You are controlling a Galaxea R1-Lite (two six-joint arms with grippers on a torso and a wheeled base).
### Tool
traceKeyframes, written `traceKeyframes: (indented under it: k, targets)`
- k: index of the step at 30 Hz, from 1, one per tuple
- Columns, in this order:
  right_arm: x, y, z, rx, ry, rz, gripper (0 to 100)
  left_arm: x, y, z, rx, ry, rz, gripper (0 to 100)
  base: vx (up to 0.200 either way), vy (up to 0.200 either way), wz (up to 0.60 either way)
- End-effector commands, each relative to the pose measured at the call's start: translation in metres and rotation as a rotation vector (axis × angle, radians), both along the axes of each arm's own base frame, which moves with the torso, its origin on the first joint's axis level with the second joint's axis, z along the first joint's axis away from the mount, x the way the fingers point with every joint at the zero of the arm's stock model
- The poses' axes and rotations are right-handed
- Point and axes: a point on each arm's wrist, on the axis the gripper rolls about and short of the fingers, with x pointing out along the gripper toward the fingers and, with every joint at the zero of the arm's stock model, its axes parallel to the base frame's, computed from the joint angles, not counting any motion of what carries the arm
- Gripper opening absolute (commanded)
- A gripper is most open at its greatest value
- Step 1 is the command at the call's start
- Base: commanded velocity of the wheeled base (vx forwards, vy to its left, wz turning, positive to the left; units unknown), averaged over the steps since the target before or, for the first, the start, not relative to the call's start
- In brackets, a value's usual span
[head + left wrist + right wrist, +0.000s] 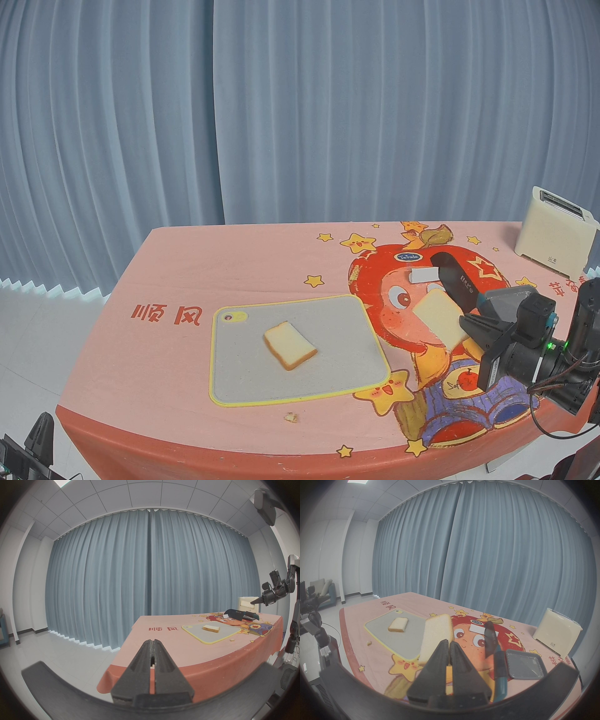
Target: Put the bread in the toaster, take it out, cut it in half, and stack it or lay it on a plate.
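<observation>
Blue-grey curtains (312, 125) hang in folds behind a table (219, 262) covered with a pink cloth that carries stars and a large cartoon apple figure. At lower centre of the head view a grey cutting board (350, 337) with a yellow rim lies flat on the cloth. One slice of bread (289, 345) rests on the middle of the board. A small crumb (291, 417) sits on the cloth just below the board's near edge.

At the right of the head view, the right gripper (449, 645) is clamped on a second bread slice (440, 315), pinching its lower edge so that the slice stands tilted over the cartoon figure, right of the board and apart from it. Just behind this slice lies a knife (456, 281) with a black blade, beside a small white card (427, 275). A grey square plate (524, 667) lies next to the knife. A cream toaster (556, 234) stands near the table's far right corner, in the upper right of the head view.

The left gripper (152, 642) hangs off the table at the lower left corner of the head view, its fingers pressed together with nothing between them.
</observation>
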Motion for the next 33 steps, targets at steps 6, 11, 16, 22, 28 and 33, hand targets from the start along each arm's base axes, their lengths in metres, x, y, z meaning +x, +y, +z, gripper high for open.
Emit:
traceKeyframes:
  k: [6,11,16,22,28,33]
  targets:
    - [0.0001,0.0003,-0.0005,-0.002,0.002,0.000,0,0.0001,0.0000,-0.0053,0.000,0.001,0.001,0,0.000,-0.200,0.00]
    - [0.0003,0.0000,-0.0005,-0.002,0.002,-0.001,0,0.0001,0.0000,-0.0053,0.000,0.001,0.001,0,0.000,0.000,0.00]
    - [0.0041,-0.0059,-0.0017,-0.008,0.004,-0.037,0,0.0001,0.0000,-0.0053,0.000,0.001,0.001,0,0.000,0.000,0.00]
    - [0.0047,-0.0061,-0.0009,-0.005,0.003,-0.041,0,0.0001,0.0000,-0.0053,0.000,0.001,0.001,0,0.000,0.000,0.00]
    - [0.0049,-0.0056,-0.0008,-0.005,0.002,-0.041,0,0.0001,0.0000,-0.0053,0.001,0.001,0.002,0,0.000,-0.033,0.00]
    - [0.0057,-0.0050,0.0002,-0.002,-0.001,-0.041,0,0.0001,0.0000,-0.0053,0.000,0.001,0.002,0,0.000,-0.200,0.00]
